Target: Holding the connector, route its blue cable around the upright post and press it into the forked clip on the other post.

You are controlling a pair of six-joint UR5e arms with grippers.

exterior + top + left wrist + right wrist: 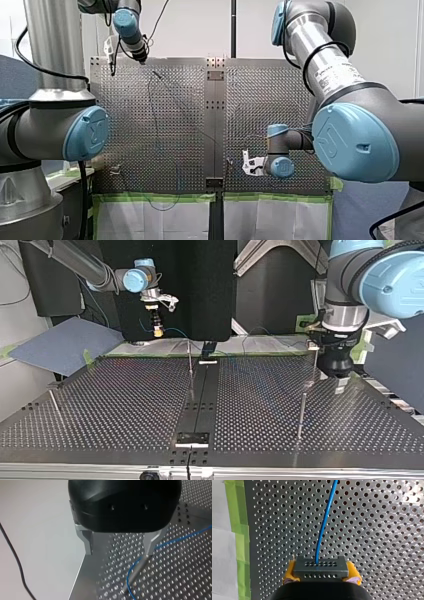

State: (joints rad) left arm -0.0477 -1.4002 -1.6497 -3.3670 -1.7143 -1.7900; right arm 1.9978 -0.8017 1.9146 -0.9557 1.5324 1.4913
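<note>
The counter (260, 100) is two perforated metal plates joined by a middle strip, with green tape (155, 197) along one edge. Two arms reach over it, each with blue caps. My right arm (330, 70) carries a label on its tube, but the writing is too small to read.

My left gripper (118, 553) is black with two metal fingers. It hangs over the counter's edge farthest from the tape, and one finger is past the counter's edge. Its jaws stand apart and hold nothing. A thin post (136, 571) rises just beside the other finger.

My right gripper (322, 572) is near the taped edge, close to the middle strip. Its two yellow pads (290, 571) are clamped on the connector (320, 567).

Four thin posts can be counted in the top view: two on each plate (302, 412) (54, 405). I cannot tell which bears a clip.

One blue cable (324, 522) leaves the connector's face and runs out over the holes. In the left wrist view it curves around the foot of the post by the finger.

The connector is one dark grey block with two rows of small holes, and no writing is readable on it.
</note>
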